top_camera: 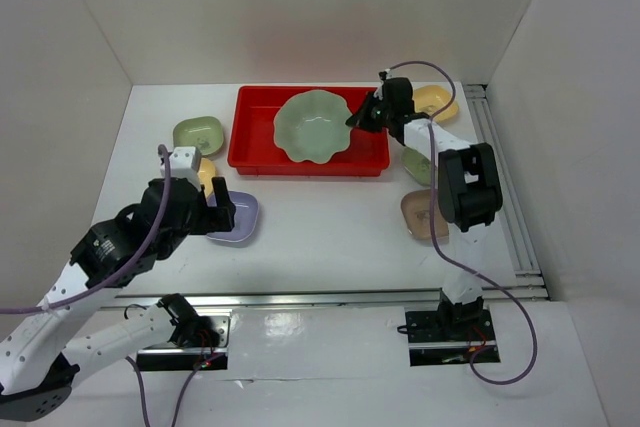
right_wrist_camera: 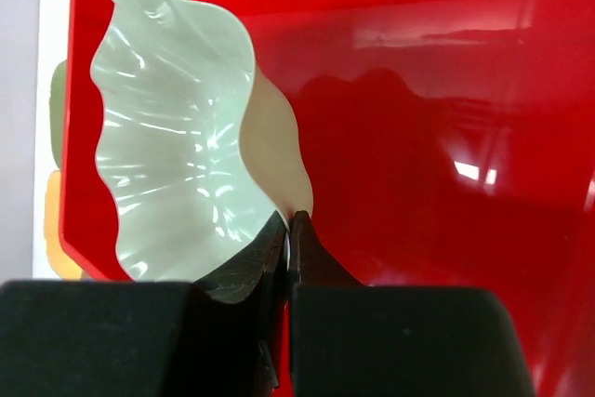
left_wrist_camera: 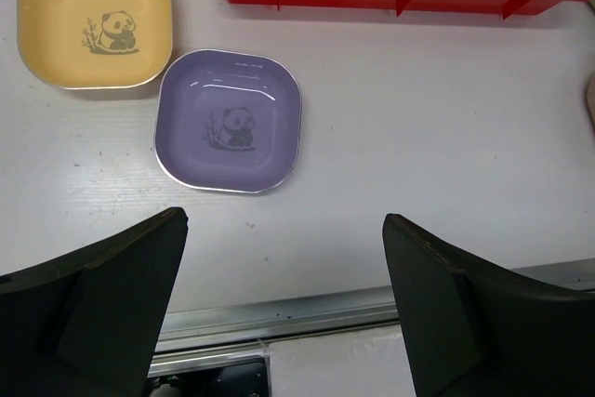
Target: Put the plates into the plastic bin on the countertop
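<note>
Right gripper (right_wrist_camera: pixel 290 230), closed on the rim of the scalloped green dish (right_wrist_camera: pixel 177 146), holds it over the red bin (right_wrist_camera: pixel 446 137); placing step in hand; next likely calls for release, then retreat; left gripper (left_wrist_camera: pixel 284 222) gapes wide, empty, near the lavender dish (left_wrist_camera: pixel 228 120) on the countertop (left_wrist_camera: pixel 446 137).
</note>
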Available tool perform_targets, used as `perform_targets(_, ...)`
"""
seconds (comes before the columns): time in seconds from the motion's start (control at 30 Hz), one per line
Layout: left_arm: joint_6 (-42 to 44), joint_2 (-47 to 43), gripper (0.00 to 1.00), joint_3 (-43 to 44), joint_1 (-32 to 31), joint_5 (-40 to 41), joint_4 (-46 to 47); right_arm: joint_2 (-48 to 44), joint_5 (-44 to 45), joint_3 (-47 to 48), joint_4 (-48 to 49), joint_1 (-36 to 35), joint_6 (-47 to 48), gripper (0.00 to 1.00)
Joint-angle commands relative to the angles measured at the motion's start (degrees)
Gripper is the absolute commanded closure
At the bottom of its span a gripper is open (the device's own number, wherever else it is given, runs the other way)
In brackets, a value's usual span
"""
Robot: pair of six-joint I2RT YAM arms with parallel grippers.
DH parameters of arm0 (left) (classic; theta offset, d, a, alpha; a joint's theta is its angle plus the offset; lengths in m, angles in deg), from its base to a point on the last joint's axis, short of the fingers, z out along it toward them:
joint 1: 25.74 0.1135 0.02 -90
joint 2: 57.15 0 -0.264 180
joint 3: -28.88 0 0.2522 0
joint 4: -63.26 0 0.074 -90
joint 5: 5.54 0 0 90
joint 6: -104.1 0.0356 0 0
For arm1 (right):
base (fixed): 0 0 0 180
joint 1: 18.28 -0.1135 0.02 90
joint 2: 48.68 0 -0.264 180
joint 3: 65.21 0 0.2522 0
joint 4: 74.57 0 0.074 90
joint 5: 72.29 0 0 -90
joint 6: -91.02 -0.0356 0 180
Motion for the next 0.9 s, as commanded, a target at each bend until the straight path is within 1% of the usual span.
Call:
perform_targets(0.0, 1.40, -0.15, 0.00, -1.00, 0.05, -1.02, 2.99, 0.83, -3.76, 5.35, 5.22, -1.22, -1.54, 1.00)
perform_targets(0.07, 1.40, -0.15, 0.00, -1.61, 0.05, -1.02, 3.51, 1.70, -3.15, 6.93, 4.42, -1.75, -0.83, 1.00)
perform_targets(0.1, 1.40, -0.15, 0.00, -1.62, 0.05, -1.02, 3.52, 1.71, -3.15, 7.46, 4.42, -1.75, -0.83, 0.98)
perform_targets(0.13, 1.40, -0.15, 0.00, -2.14, 0.05, -1.02, 3.52, 3.37, -3.15, 8.07, 3.73, -1.75, -0.83, 0.92)
perform_targets(0.17, 1.40, -0.15, 0.00, -2.67, 0.05, -1.02, 4.04, 4.17, -3.76, 9.12, 2.59, -1.75, -0.83, 0.91)
perform_targets(0.2, 1.40, -0.15, 0.00, -2.68, 0.05, -1.54, 4.05, 4.87, -3.76, 11.48, 1.88, -1.75, -0.83, 0.86)
perform_targets(0.23, 1.40, -0.15, 0.00, -3.28, 0.05, -1.55, 4.57, 6.27, -3.76, 12.64, 0.14, -1.75, -0.05, 0.76)
perform_targets(0.27, 1.40, -0.15, 0.00, -3.29, 0.05, -1.55, 4.57, 6.80, -3.76, 13.69, -0.49, -1.75, -0.04, 0.57)
perform_targets(0.3, 1.40, -0.15, 0.00, -3.90, 0.05, -1.55, 4.57, 6.81, -3.76, 15.44, -1.02, -1.75, -0.04, 0.46)
perform_targets(0.33, 1.40, -0.15, 0.00, -3.91, 0.05, -1.55, 4.57, 7.42, -3.76, 16.16, -1.03, -1.75, 0.57, 0.42)
perform_targets(0.37, 1.40, -0.15, 0.00, -4.60, 0.05, -2.07, 4.57, 7.95, -3.76, 17.03, -1.90, -1.75, 0.57, 0.42)
perform_targets(0.47, 1.40, -0.77, 0.00, -5.30, 0.05, -2.08, 5.19, 7.95, -3.76, 20.20, -4.53, -1.75, 1.10, 0.26)
perform_targets(0.5, 0.88, -0.77, 0.00, -5.31, 0.05, -2.08, 5.19, 7.95, -3.24, 20.90, -5.15, -1.75, 1.62, 0.17)
perform_targets(0.53, 0.88, -0.77, 0.00, -5.31, 0.05, -2.08, 5.19, 7.95, -3.24, 21.61, -5.94, -1.75, 1.63, 0.14)
perform_targets(0.57, 0.88, -0.77, 0.00, -5.31, 0.05, -2.08, 5.19, 5.78, -2.63, 22.13, -5.95, -1.75, 2.41, 0.00)
perform_targets(0.63, 0.88, -0.77, 0.00, -5.83, 0.05, -2.60, 5.71, 2.61, 0.70, 20.66, -6.56, -1.75, 3.99, 0.00)
perform_targets(0.67, 0.88, -1.29, 0.00, -5.84, 0.05, -2.60, 5.72, -1.59, 2.81, 19.78, -7.08, -1.75, 4.79, 0.00)
perform_targets(0.7, 0.88, -1.30, 0.00, -6.36, 0.05, -2.60, 5.72, -3.98, 7.70, 18.72, -7.61, -1.75, 7.06, 0.00)
perform_targets(0.77, 0.88, -1.30, 0.00, -6.37, 0.05, -2.60, 6.24, -8.55, 13.78, 15.30, -10.06, -0.35, 8.57, 0.00)
perform_targets(0.8, 0.88, -1.30, 0.00, -6.37, 0.05, -3.13, 6.24, -12.66, 17.73, 13.63, -12.95, 2.00, 9.18, 0.00)
perform_targets(0.87, 0.88, -1.30, 0.00, -6.89, 0.05, -3.83, 6.77, -16.20, 20.05, 7.84, -17.00, 5.52, 9.98, 0.00)
